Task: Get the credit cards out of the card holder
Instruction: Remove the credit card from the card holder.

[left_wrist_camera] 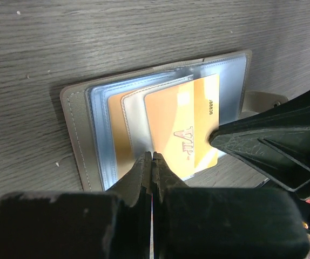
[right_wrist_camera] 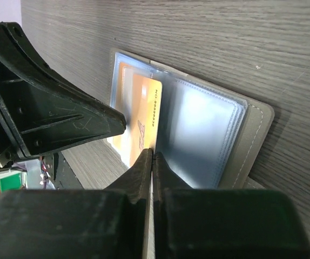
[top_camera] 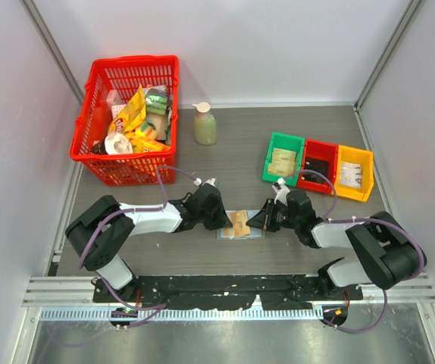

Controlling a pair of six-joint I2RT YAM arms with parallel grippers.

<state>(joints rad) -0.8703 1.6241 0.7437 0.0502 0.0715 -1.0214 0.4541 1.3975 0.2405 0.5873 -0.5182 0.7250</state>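
Note:
The card holder (top_camera: pixel 252 234) lies open on the table between my two arms, grey-olive rim (left_wrist_camera: pixel 74 135) outside and light blue sleeves inside. An orange credit card (left_wrist_camera: pixel 182 124) marked VIP sticks partway out of its sleeve; a second orange card (left_wrist_camera: pixel 117 129) sits deeper in a pocket. My left gripper (left_wrist_camera: pixel 152 155) is shut, its tips at the near edge of the sleeves beside the VIP card. My right gripper (right_wrist_camera: pixel 152 152) is shut too, its tips at the holder's (right_wrist_camera: pixel 255 135) middle next to the card's (right_wrist_camera: pixel 144 108) edge. In the top view both grippers, left (top_camera: pixel 221 218) and right (top_camera: pixel 260 221), flank the holder.
A red basket (top_camera: pixel 130 61) full of snack packets stands at the back left. A green-beige bottle (top_camera: pixel 204 123) is beside it. Green (top_camera: pixel 287 137), red (top_camera: pixel 323 144) and yellow (top_camera: pixel 356 150) bins sit at the back right. Enclosure walls close both sides.

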